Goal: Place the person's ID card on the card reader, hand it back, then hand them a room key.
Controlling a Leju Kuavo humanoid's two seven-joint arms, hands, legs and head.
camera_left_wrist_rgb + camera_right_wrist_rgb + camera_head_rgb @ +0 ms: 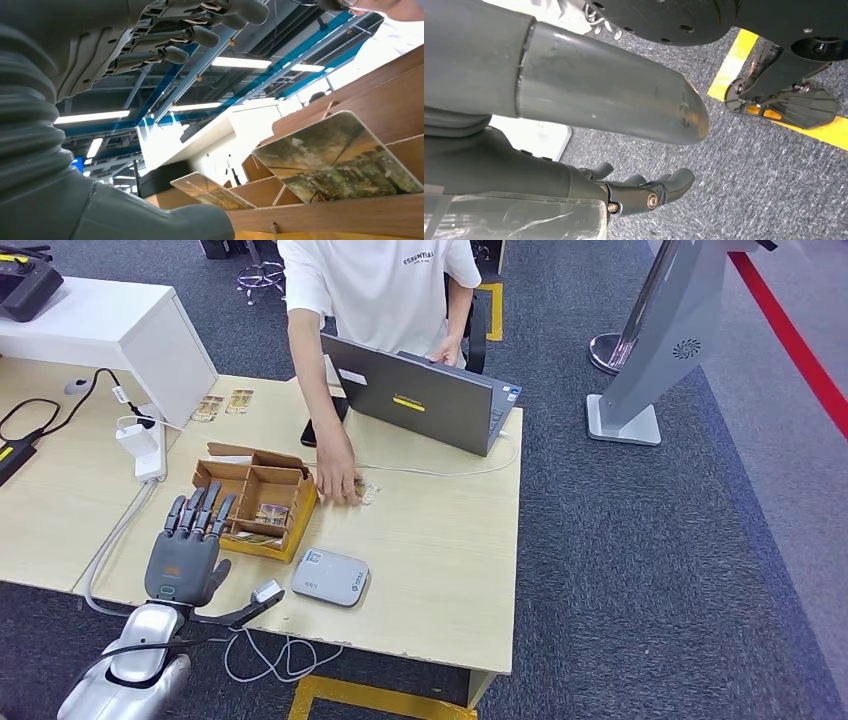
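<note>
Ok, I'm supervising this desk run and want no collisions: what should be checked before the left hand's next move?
1. Left hand free: ok, fingers apart, holding nothing, at the cardboard organizer's near side.
2. Card on the table to pick up: cannot tell, the person's hand covers it.
3. Person's hand out of the way: not ok, it rests beside the organizer.
4. Card reader top free: ok, nothing lies on it.
5. Room keys stocked: ok, cards stand in the organizer compartments.
6. Right hand clear: ok, hanging over the carpet.

"ESSENTIAL" on the person's white T-shirt [385, 285] (small chest print)
</note>
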